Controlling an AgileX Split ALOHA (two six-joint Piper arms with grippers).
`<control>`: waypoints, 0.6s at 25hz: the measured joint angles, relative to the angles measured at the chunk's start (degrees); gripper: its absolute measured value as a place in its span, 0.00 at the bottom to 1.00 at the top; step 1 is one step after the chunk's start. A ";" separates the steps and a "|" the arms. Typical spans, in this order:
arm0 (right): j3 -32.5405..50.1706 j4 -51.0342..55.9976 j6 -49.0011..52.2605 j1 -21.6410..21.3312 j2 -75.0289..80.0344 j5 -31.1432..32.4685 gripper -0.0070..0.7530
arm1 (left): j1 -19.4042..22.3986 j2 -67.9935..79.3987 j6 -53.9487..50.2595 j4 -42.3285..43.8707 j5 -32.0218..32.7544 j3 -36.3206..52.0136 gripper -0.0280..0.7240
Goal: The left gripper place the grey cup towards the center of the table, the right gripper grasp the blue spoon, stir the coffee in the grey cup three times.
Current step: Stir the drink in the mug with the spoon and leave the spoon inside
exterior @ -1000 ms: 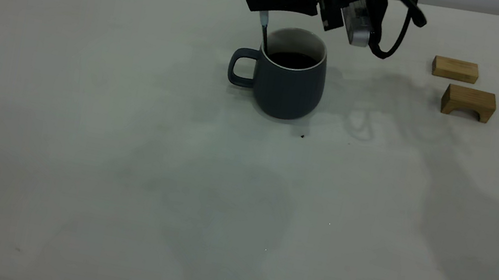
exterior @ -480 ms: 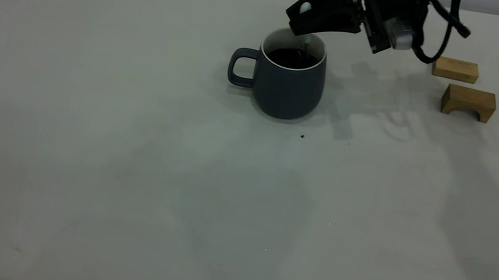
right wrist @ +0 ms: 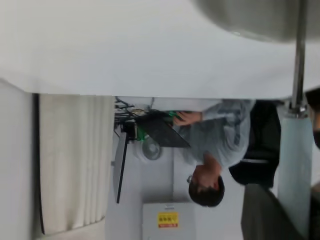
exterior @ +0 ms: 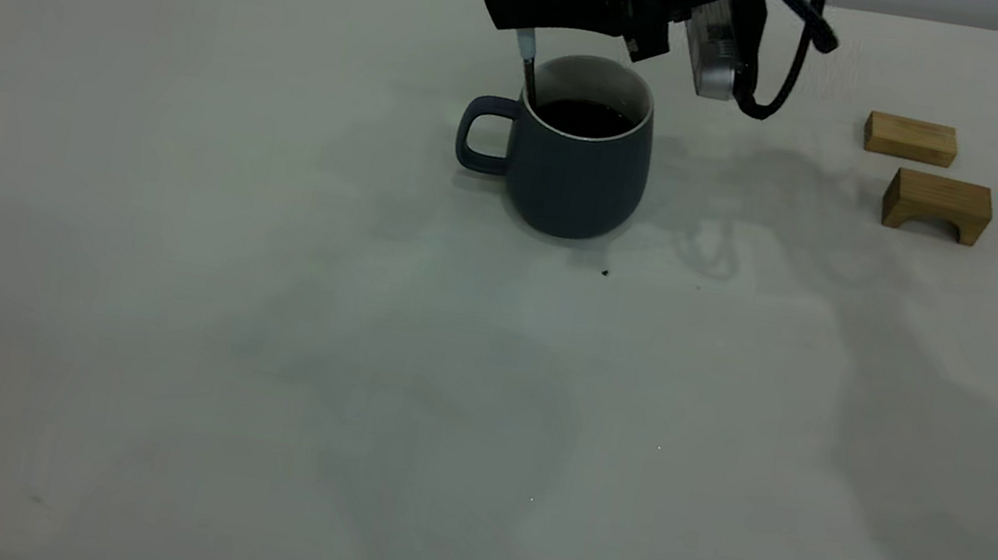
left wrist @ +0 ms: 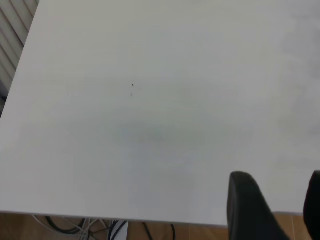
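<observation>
Right tool [exterior: 530, 6] is clenched on the blue spoon [exterior: 526, 49], pinching its pale handle so the spoon hangs nearly upright beneath the fingers. Its grey metal neck drops past the white rim of the grey cup [exterior: 569, 165], on the side where the cup's handle sits, and the bowl dips into the coffee [exterior: 585, 118]. Directly below the tool, the cup stands upright on the tabletop [exterior: 247, 329]. Off to the far side of the tool's silver-grey body, well apart from the cup, two wooden blocks [exterior: 936, 203] lie near each other. From the right wrist, the spoon's handle [right wrist: 295, 165] shows close up, and a seated person [right wrist: 220, 150] beyond the tabletop's edge. Left tool [left wrist: 275, 210] hovers released over bare tabletop, away from everything.
</observation>
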 joint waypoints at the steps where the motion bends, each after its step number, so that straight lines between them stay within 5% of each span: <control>1: 0.00 -0.17 -1.89 -0.11 0.00 -0.41 0.16 | 0.00 0.00 0.00 0.00 0.00 0.00 0.50; 15: -0.05 -10.11 -10.04 -2.71 0.00 4.59 0.16 | 0.00 0.00 0.00 0.00 0.00 0.00 0.50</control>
